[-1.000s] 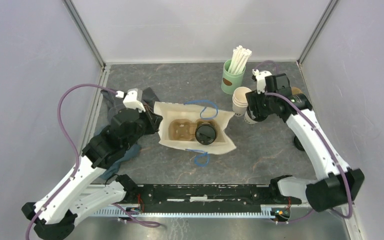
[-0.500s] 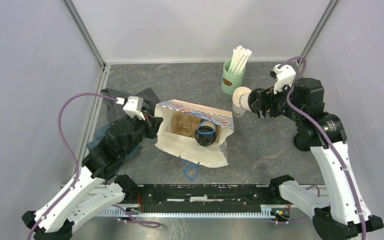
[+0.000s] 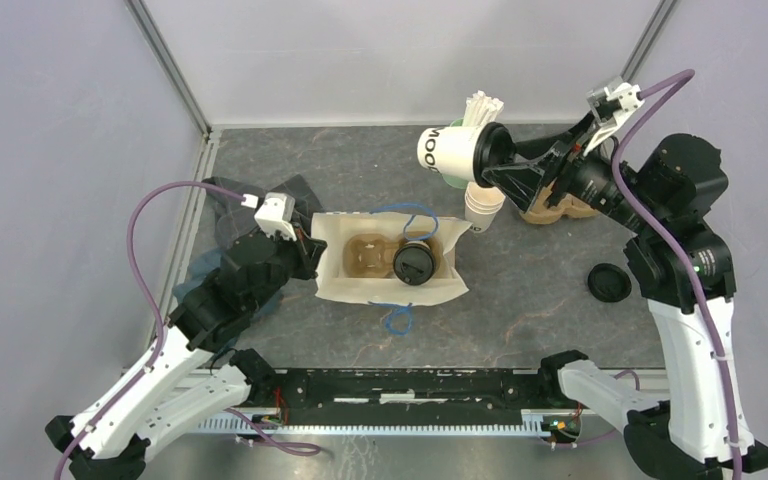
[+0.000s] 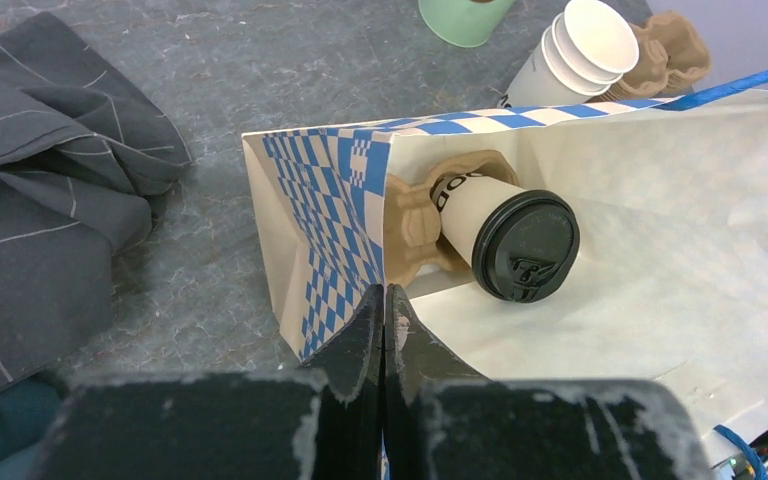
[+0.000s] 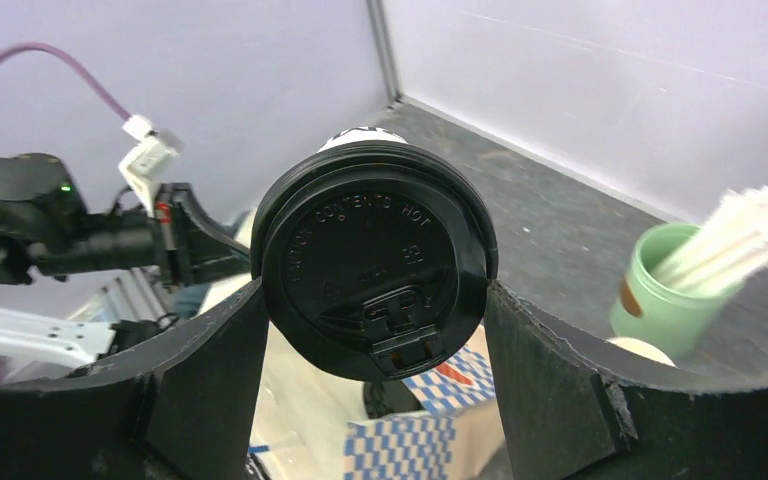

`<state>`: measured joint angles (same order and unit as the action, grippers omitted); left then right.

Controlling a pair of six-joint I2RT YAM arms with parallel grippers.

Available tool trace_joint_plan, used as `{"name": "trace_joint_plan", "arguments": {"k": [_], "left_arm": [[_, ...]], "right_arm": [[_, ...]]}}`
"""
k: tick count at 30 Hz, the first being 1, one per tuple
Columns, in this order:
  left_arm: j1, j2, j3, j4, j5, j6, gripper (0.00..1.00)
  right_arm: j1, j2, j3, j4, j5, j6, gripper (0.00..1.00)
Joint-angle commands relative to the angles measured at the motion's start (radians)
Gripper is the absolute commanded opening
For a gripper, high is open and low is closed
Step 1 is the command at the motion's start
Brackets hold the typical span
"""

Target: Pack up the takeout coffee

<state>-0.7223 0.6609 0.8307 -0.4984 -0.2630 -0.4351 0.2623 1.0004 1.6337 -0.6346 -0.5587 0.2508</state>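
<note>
Grey table (image 3: 530, 320): paper bag (image 3: 430, 291), dark cloth (image 4: 50, 200), straw cup (image 5: 660, 295), cup stack (image 3: 482, 207), lid (image 3: 610, 282), perhaps carrier (image 3: 552, 211).

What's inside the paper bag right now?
A brown pulp cup carrier holding one lidded coffee cup; the slot beside it is empty. The paper bag's bottom beneath the carrier is covered, so anything there can't be seen.

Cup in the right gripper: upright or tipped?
Tipped on its side: the cup lies horizontal in the right gripper, its black lid facing the wrist camera.
</note>
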Motion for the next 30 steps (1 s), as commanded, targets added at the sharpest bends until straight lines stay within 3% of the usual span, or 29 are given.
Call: {"name": "trace_joint_plan", "arguments": {"k": [1,4,9,14,23,30], "left_arm": [[-0.002,0.001,0.047,-0.013,-0.027,-0.043,0.02],[-0.002,0.007,0.051,-0.023,-0.030,-0.052,0.02],[-0.002,0.020,0.059,-0.040,-0.034,-0.059,0.02],[-0.002,0.026,0.061,-0.054,-0.040,-0.074,0.02],[-0.002,0.032,0.050,-0.040,-0.057,-0.090,0.02],[-0.002,0.027,0.028,0.016,-0.044,-0.068,0.02]], "right_arm": [[0.024,0.025,-0.016,0.141,-0.115,0.116,0.66],[0.121,0.043,-0.030,0.174,-0.079,0.136,0.65],[0.413,0.124,0.014,0.128,0.119,0.081,0.64],[0.543,0.174,0.044,0.056,0.221,0.012,0.64],[0.841,0.296,0.101,-0.165,0.585,-0.177,0.64],[1.001,0.385,0.098,-0.257,0.854,-0.330,0.64]]}}
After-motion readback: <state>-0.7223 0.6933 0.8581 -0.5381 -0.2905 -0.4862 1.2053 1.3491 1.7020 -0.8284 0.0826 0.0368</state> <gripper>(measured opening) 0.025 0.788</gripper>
